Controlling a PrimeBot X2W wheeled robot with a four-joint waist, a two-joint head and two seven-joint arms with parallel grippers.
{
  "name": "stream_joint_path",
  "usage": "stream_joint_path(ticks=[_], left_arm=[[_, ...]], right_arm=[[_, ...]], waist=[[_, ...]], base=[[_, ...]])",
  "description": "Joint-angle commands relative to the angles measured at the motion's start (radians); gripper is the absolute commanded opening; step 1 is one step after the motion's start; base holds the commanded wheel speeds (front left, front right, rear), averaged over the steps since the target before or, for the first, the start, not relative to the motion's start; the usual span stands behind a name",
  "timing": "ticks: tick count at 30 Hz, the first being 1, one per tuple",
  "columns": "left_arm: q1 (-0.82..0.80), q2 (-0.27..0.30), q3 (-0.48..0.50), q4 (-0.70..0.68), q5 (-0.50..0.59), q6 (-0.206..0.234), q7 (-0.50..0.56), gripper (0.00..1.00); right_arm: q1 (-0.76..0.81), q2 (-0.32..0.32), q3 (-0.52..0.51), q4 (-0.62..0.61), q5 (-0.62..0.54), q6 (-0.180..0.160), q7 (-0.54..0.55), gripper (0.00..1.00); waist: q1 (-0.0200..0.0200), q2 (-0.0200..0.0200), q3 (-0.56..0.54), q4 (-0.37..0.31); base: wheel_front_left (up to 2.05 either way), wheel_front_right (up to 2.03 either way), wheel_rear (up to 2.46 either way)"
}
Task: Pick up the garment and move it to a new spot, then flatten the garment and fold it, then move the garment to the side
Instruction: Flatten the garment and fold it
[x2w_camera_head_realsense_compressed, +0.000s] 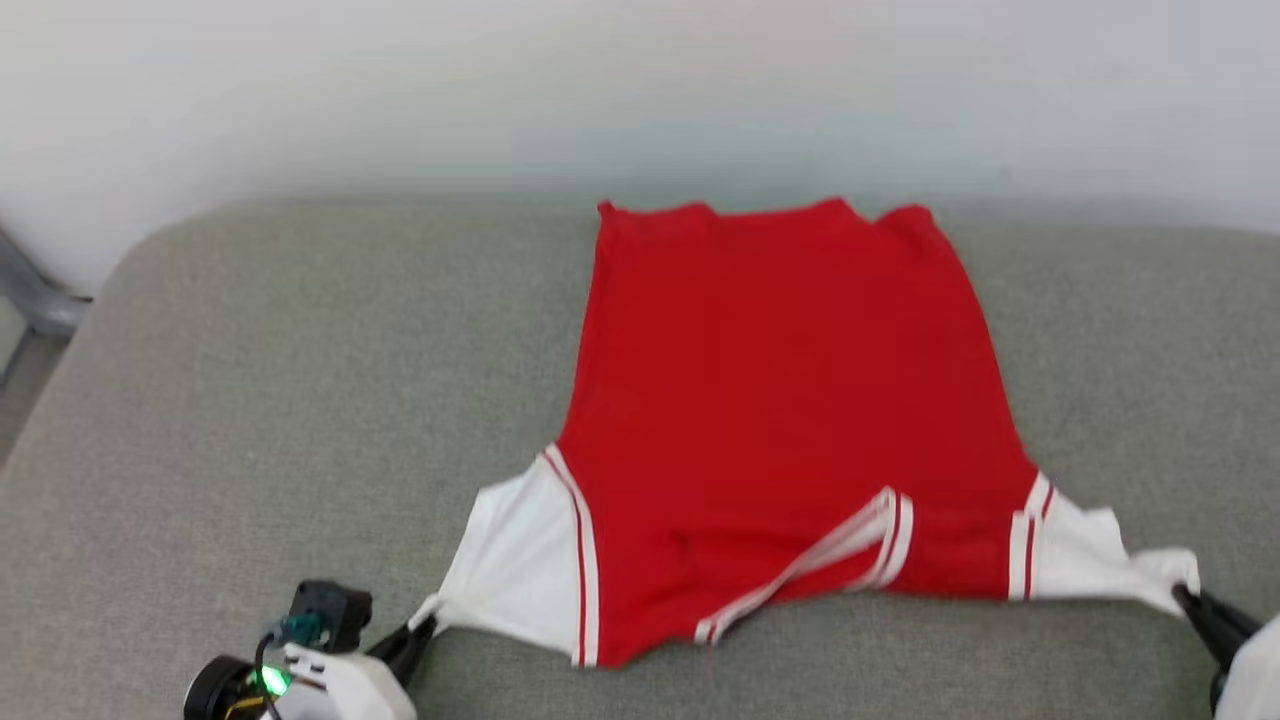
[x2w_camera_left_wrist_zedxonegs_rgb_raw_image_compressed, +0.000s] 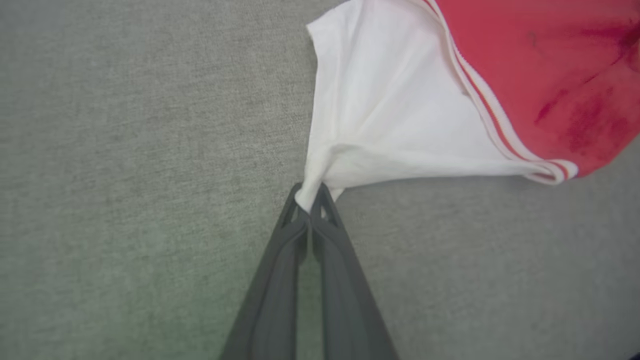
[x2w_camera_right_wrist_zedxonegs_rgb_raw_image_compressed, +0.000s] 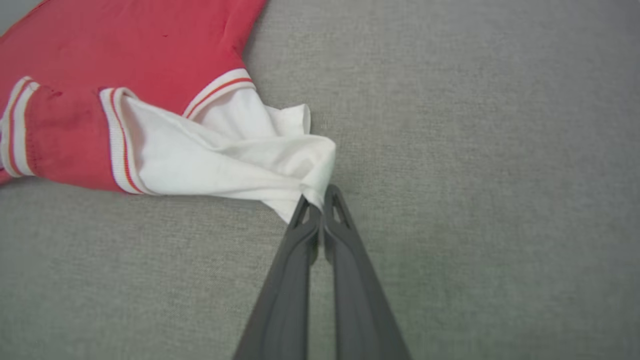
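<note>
Red soft-knit garment (x2w_camera_head_realsense_compressed: 790, 400) lies flat on coarse-woven grey cushion (x2w_camera_head_realsense_compressed: 250, 400).

Left pincer (x2w_camera_left_wrist_zedxonegs_rgb_raw_image_compressed: 310, 192), right pincer (x2w_camera_right_wrist_zedxonegs_rgb_raw_image_compressed: 318, 195): long dark-grey fingers (x2w_camera_left_wrist_zedxonegs_rgb_raw_image_compressed: 272, 290), slotted tips. Left wrist (x2w_camera_head_realsense_compressed: 350, 690) white, green light (x2w_camera_head_realsense_compressed: 270, 681).

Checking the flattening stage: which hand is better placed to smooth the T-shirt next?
Probably the right hand: shut on the bunched right sleeve, so pulling outward could flatten it. The left sleeve, in the left hand, lies spread.
</note>
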Motion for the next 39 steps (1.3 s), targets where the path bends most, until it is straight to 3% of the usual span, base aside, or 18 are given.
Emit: stream_joint_path(ticks=[1, 9, 12, 17, 20, 21, 22, 31, 39], left_arm=[[0.038, 0.027, -0.017, -0.02, -0.009, -0.003, 0.025, 0.0], [0.178, 0.102, -0.024, -0.166, -0.082, 0.01, 0.135, 0.0], [0.216, 0.125, -0.022, -0.239, -0.1, 0.028, 0.176, 0.0], [0.249, 0.14, -0.029, -0.348, -0.114, 0.059, 0.233, 0.0], [0.23, 0.163, -0.052, -0.398, -0.063, 0.077, 0.252, 0.0], [0.224, 0.16, -0.055, -0.412, -0.058, 0.083, 0.257, 0.0], [0.219, 0.154, -0.057, -0.429, -0.059, 0.087, 0.262, 0.0], [0.23, 0.186, -0.062, -0.635, -0.09, 0.147, 0.422, 0.0], [0.199, 0.224, -0.08, -0.86, -0.051, 0.201, 0.534, 0.0]], right_arm=[[0.05, -0.02, 0.004, -0.022, 0.016, -0.002, 0.018, 0.0], [0.243, -0.089, -0.023, -0.153, 0.088, -0.002, 0.109, 0.0], [0.298, -0.12, -0.041, -0.185, 0.06, -0.002, 0.126, 0.0], [0.337, -0.104, -0.084, -0.219, 0.046, -0.002, 0.148, 0.0], [0.336, -0.086, -0.107, -0.239, 0.069, -0.002, 0.168, 0.0], [0.332, -0.086, -0.12, -0.246, 0.078, -0.002, 0.176, 0.8], [0.327, -0.087, -0.132, -0.254, 0.092, -0.002, 0.186, 1.0], [0.217, -0.139, -0.269, -0.385, 0.196, -0.001, 0.355, 1.0], [-0.089, -0.13, -0.337, -0.432, 0.17, -0.001, 0.657, 1.0]], waist=[[0.0002, -0.0001, -0.045, 0.007], [0.0002, -0.0001, -0.081, 0.02], [0.0002, -0.0001, -0.081, 0.024], [0.0002, -0.0001, -0.067, 0.031], [0.0002, -0.0001, -0.05, 0.035], [0.0002, -0.0001, -0.043, 0.036], [0.0002, -0.0001, -0.035, 0.039], [0.0002, -0.0001, 0.064, 0.055], [0.0002, -0.0001, 0.219, 0.11]], base=[[0.0, 0.0, 0.0], [0.0, 0.0, 0.0], [0.0, 0.0, 0.0], [0.0, 0.0, 0.0], [0.0, 0.0, 0.0], [0.0, 0.0, 0.0], [0.0, 0.0, 0.0], [0.0, 0.0, 0.0], [0.0, 0.0, 0.0]])
